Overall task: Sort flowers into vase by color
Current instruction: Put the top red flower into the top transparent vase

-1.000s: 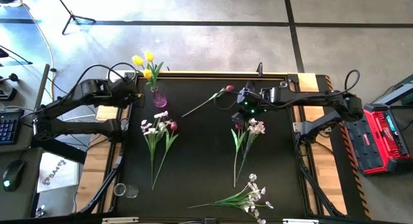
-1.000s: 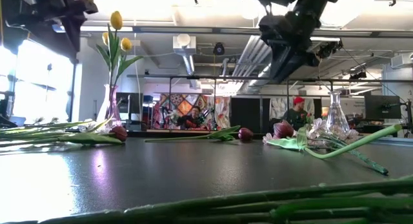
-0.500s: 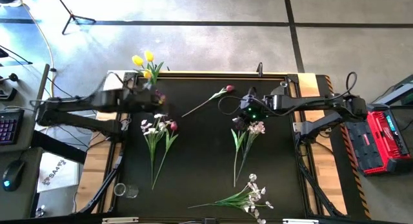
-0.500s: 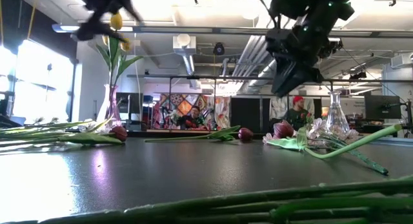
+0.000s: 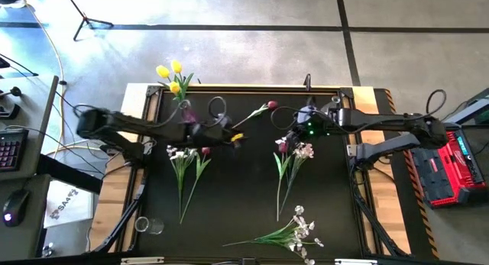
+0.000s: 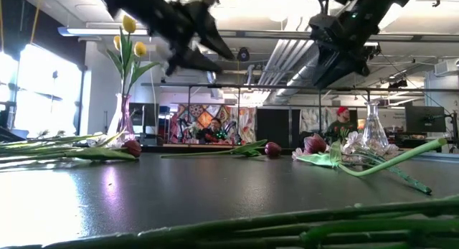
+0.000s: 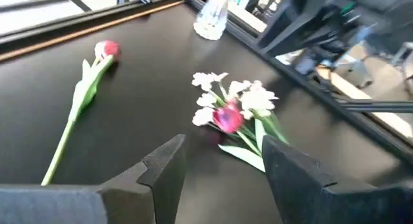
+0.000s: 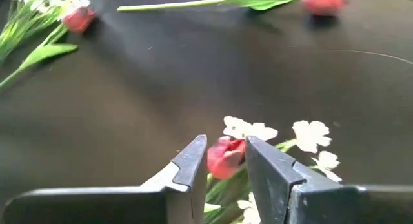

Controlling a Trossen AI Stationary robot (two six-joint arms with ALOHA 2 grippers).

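red tulip (image 8: 226, 156) sits just ahead of the right gripper (image 8: 226, 161), jaws apart and empty: drop straight onto its stem clear of white blossoms (image 8: 310, 135); left gripper (image 7: 219, 162) spread, mid-table.

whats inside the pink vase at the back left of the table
Yellow tulips with green leaves stand in the pink vase. No red or white flowers show in it. In the high view the left arm covers the vase itself.

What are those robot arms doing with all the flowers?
They sort flowers by color. Yellow tulips already stand in a pink vase. The left end effector, open and empty, hangs over the table's middle. The right end effector, open, hovers over a red tulip lying among white blossoms. Other flowers lie around.
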